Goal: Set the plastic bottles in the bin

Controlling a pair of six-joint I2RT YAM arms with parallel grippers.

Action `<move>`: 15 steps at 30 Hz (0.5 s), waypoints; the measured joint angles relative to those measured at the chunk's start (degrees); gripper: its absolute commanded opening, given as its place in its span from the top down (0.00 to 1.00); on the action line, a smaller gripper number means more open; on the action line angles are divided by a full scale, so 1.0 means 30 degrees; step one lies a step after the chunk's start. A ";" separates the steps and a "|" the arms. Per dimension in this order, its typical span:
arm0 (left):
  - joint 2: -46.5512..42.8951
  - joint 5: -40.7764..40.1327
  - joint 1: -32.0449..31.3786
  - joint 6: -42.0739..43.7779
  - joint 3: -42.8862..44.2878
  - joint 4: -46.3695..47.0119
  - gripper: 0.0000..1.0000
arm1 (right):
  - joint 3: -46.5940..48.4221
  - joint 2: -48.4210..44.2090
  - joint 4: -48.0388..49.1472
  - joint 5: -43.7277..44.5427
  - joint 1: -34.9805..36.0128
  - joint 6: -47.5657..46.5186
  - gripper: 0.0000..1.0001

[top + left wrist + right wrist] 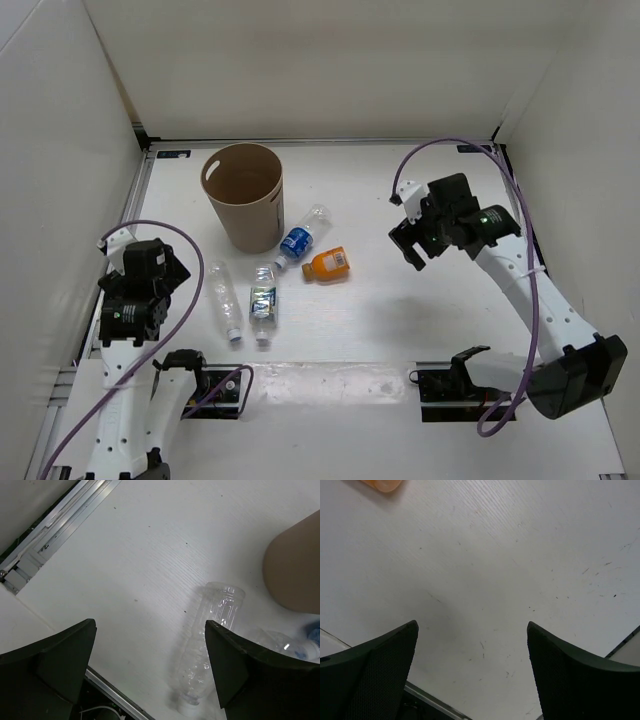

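The tan bin point(244, 195) stands upright at the back left. Four bottles lie on the table in front of it: a clear plain bottle point(224, 299), a bottle with a green-blue label point(263, 302), a bottle with a blue label point(300, 237) against the bin, and an orange bottle point(328, 264). My left gripper point(150, 290) is open and empty, left of the plain bottle, which shows in the left wrist view point(207, 645). My right gripper point(410, 245) is open and empty, in the air right of the orange bottle point(382, 484).
White walls close the table at the back and both sides. An aluminium rail point(55, 517) runs along the left edge. The bin's side point(295, 567) shows in the left wrist view. Bare table lies under the right gripper.
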 measured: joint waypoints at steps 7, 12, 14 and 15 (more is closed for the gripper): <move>-0.1020 -0.0386 0.0036 -0.0867 -0.0838 -0.0590 0.00 | -0.0758 0.0204 0.0189 0.1530 0.0809 -0.0648 0.10; -0.1086 -0.0474 0.0036 -0.1180 -0.0969 -0.0678 0.00 | 0.1319 0.1967 -0.0488 -0.0619 -0.0510 -0.0495 0.10; -0.0991 -0.0488 0.0044 -0.1282 -0.0976 -0.0736 0.00 | 0.2790 0.3038 -0.0393 -0.1698 -0.1457 0.0197 0.10; -0.0911 -0.0503 0.0051 -0.1341 -0.0976 -0.0750 0.00 | 0.3446 0.3548 -0.0401 -0.2178 -0.1923 0.0532 0.10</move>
